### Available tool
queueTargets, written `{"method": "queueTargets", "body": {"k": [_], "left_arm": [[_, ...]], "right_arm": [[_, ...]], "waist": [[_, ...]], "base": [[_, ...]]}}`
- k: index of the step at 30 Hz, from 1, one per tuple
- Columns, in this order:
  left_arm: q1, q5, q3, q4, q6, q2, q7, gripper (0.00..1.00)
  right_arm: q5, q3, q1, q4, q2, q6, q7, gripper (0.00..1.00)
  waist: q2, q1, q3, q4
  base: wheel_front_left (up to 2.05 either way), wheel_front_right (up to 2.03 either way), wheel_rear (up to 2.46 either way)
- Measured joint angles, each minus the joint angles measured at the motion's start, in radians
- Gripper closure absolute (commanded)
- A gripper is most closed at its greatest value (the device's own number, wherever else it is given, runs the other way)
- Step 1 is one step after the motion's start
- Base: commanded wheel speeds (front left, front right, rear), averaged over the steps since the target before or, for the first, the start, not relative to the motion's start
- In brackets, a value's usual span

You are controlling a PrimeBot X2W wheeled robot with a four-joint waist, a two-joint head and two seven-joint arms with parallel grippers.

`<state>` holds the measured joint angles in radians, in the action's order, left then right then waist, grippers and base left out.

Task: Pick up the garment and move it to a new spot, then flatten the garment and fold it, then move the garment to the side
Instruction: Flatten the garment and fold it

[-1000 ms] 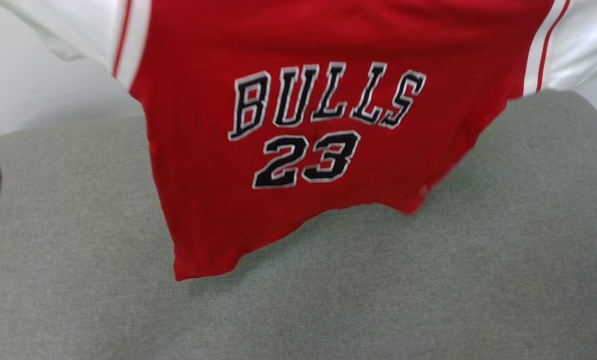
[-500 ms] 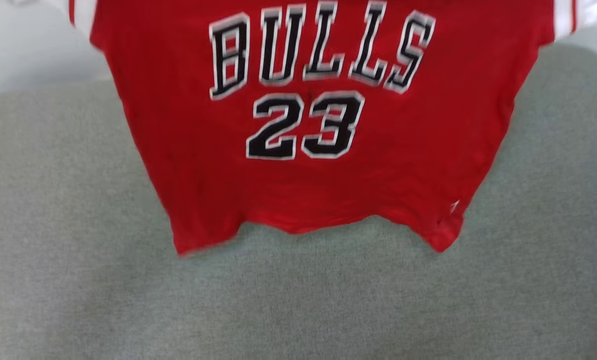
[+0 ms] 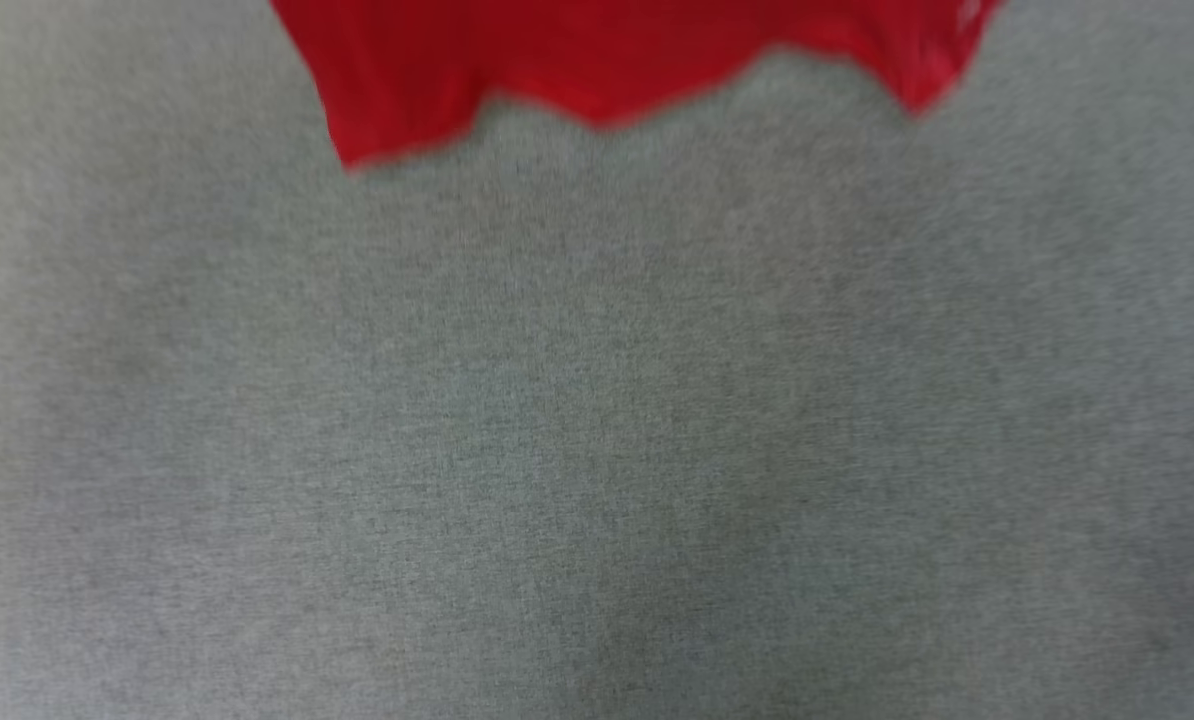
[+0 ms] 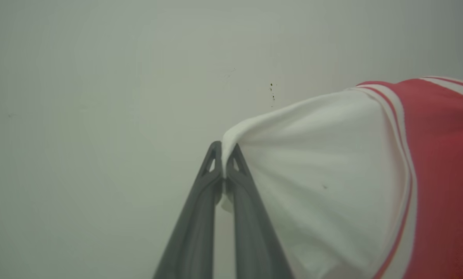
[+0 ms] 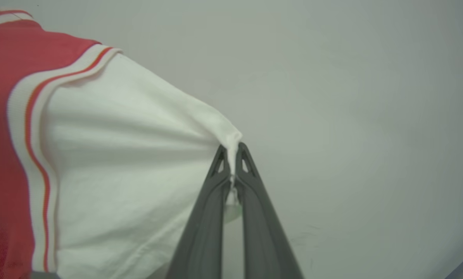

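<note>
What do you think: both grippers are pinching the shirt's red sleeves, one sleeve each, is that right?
Not quite: the sleeves are white, not red. The left wrist view shows the left gripper shut on one white sleeve of the shirt; the right wrist view shows the right gripper shut on the other.

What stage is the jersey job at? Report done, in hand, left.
Done: the jersey is picked up, its red hem hanging over the grey cloth surface. In hand: left gripper and right gripper each pinch one of its white sleeves, stretching it wide. Left: laying down, flattening, folding, moving aside.
</note>
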<state>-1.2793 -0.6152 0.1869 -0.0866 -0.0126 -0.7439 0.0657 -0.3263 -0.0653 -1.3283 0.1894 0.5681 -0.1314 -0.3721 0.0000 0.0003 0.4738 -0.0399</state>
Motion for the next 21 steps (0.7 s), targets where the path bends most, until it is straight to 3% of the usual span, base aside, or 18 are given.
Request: {"method": "queueTargets", "body": {"k": [11, 17, 21], "left_arm": [[-0.383, 0.093, 0.072, -0.359, 0.033, 0.152, -0.197, 1.00], [-0.423, 0.096, 0.097, -0.491, 0.060, 0.201, -0.266, 1.00], [-0.359, 0.100, 0.113, -0.542, 0.078, 0.221, -0.301, 1.00]], "right_arm": [[0.149, 0.048, -0.320, 0.309, -0.090, 0.000, 0.198, 1.00], [0.176, 0.025, -0.354, 0.411, -0.113, 0.000, 0.278, 1.00], [0.158, 0.001, -0.297, 0.464, -0.117, 0.000, 0.320, 1.00]], "waist": [[0.0000, 0.0000, 0.166, 0.018], [0.0000, 0.0000, 0.211, 0.038], [0.0000, -0.0001, 0.212, 0.046]], "base": [[0.00, 0.00, 0.00], [0.00, 0.00, 0.00], [0.00, 0.00, 0.00]]}}
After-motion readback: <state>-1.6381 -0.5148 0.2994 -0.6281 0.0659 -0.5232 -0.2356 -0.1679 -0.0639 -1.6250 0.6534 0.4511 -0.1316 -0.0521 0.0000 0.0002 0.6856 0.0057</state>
